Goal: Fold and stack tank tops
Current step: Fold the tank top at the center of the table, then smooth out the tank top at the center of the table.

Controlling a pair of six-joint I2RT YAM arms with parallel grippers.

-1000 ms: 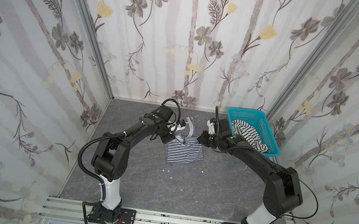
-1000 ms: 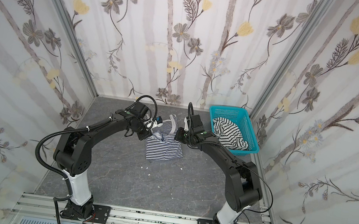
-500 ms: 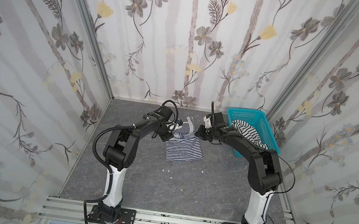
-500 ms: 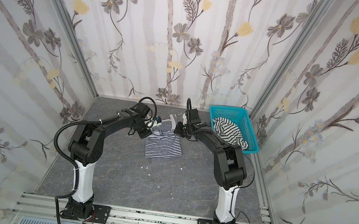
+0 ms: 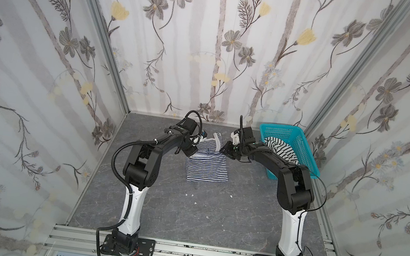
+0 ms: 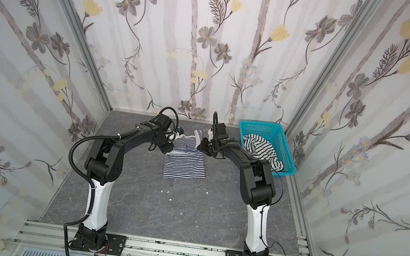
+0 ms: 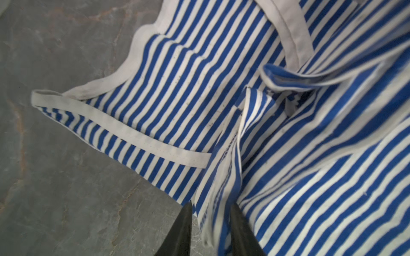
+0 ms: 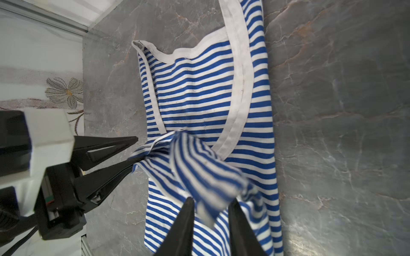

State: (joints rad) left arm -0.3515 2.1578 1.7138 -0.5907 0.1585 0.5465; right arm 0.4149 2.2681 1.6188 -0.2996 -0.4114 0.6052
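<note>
The navy-and-white tank top [image 5: 206, 168] [image 6: 184, 166] lies on the grey floor at the far middle, its strap end toward the back wall. My left gripper [image 5: 192, 151] [image 7: 210, 206] hovers over its left upper edge and my right gripper [image 5: 224, 150] [image 8: 210, 201] over its right. Both stand open, with a loose, blurred fold of fabric [image 8: 199, 168] between the jaws. In the right wrist view the left gripper [image 8: 134, 151] shows its fingers apart, a cloth corner touching one tip. The black-striped tank top [image 5: 281, 151] [image 6: 261, 148] lies bunched in the basket.
The teal basket [image 5: 280, 129] [image 6: 260, 125] stands at the far right against the wall. A few small white scraps [image 5: 191, 195] lie on the floor nearer the front. Flowered walls close in the left, back and right sides.
Both grippers were shut on the navy top's upper part and have now opened. The gathered fabric is slipping out and dropping onto the top. Both arms' elbows have come down.
</note>
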